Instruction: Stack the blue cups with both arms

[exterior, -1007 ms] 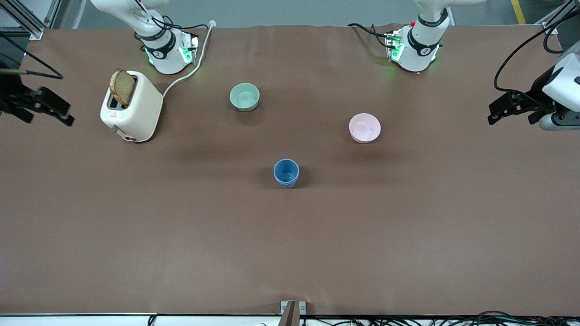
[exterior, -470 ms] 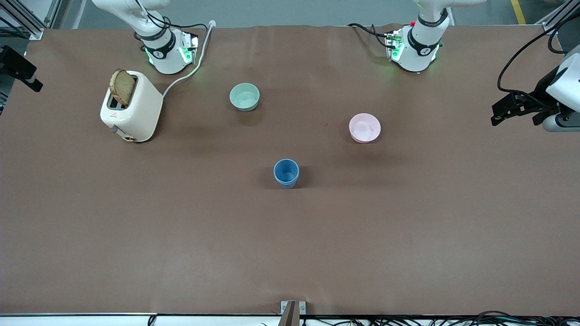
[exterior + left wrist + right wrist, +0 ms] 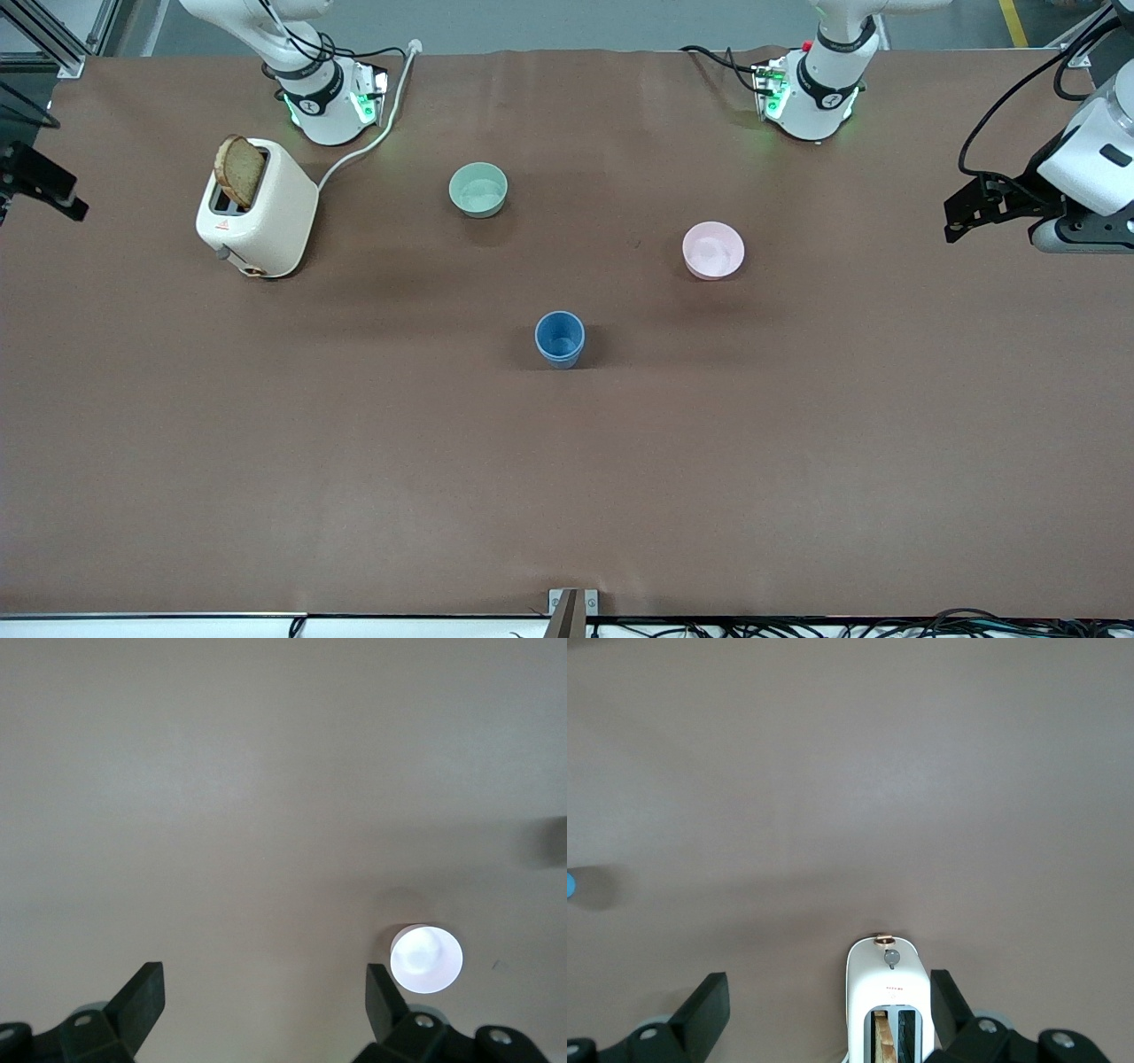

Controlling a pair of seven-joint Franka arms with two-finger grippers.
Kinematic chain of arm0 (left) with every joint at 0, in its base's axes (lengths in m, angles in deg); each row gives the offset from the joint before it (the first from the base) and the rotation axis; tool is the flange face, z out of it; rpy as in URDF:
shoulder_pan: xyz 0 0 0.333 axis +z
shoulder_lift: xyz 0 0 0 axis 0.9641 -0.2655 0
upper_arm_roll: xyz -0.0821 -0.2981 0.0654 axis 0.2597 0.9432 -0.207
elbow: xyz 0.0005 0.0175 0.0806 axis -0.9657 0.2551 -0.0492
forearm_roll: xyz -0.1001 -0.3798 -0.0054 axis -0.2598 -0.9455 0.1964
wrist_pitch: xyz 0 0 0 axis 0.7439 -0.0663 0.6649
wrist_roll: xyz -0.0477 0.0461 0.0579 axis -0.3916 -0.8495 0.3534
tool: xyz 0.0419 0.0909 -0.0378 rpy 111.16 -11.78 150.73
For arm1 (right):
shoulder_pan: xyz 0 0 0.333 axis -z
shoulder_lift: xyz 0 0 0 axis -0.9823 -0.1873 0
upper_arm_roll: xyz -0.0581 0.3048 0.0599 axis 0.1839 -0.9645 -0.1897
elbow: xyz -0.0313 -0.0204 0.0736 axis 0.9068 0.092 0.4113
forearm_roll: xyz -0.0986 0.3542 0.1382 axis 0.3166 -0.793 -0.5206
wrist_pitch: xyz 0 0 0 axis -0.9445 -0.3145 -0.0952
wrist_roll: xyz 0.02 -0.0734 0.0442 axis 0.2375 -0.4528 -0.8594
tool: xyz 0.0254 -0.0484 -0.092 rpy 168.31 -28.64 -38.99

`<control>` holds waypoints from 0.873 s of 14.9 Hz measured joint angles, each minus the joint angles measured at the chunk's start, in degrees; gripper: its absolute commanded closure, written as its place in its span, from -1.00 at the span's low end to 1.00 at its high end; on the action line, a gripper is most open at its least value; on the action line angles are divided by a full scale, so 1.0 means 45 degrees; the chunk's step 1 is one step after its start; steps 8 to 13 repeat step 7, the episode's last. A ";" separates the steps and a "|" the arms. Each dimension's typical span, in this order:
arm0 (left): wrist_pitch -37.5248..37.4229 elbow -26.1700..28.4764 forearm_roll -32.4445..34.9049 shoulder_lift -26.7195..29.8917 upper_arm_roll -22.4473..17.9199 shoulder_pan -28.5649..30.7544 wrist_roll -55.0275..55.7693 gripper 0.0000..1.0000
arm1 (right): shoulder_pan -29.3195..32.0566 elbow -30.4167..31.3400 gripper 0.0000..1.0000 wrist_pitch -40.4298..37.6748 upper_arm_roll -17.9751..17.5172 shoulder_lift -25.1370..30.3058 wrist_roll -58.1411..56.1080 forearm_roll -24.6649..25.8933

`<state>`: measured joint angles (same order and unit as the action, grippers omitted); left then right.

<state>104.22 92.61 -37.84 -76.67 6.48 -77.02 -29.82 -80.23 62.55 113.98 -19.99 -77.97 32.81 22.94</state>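
1 blue cup (image 3: pixel 559 338) mid-table, well apart from both grippers. Left gripper (image 3: pixel 264 992) wide, pink bowl (image 3: pixel 426 958) well off to one side. Right gripper (image 3: pixel 830 1001) wide, above toaster (image 3: pixel 887 999).

**A Big Brown Table in a Workshop**

A big table (image 3: pixel 567 461) fills almost the whole front view. A smooth brown cover lies over it, with a few soft wrinkles. Soft dark shadows fall on the cover near its middle. At the top edge a strip of grey floor (image 3: pixel 567 22) shows, with a yellow line (image 3: pixel 1010 22) painted on it. Silver metal frame bars (image 3: pixel 53 40) stand at the top corners. Black cables (image 3: pixel 886 625) lie in a bunch along the table's near edge.
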 measured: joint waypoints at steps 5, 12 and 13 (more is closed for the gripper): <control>-0.0008 -0.0010 0.0000 -0.0001 -0.0005 0.0023 0.0000 -1.00 | -0.0002 -0.0075 -1.00 0.0262 -0.0061 -0.0336 -0.0004 -0.0001; -0.0008 -0.0024 0.0000 -0.0001 -0.0005 0.0023 0.0000 -1.00 | -0.0001 -0.0074 -1.00 0.0262 -0.0067 -0.0337 -0.0013 -0.0003; -0.0008 -0.0024 0.0000 -0.0001 -0.0005 0.0023 0.0000 -1.00 | -0.0001 -0.0074 -1.00 0.0262 -0.0067 -0.0337 -0.0013 -0.0003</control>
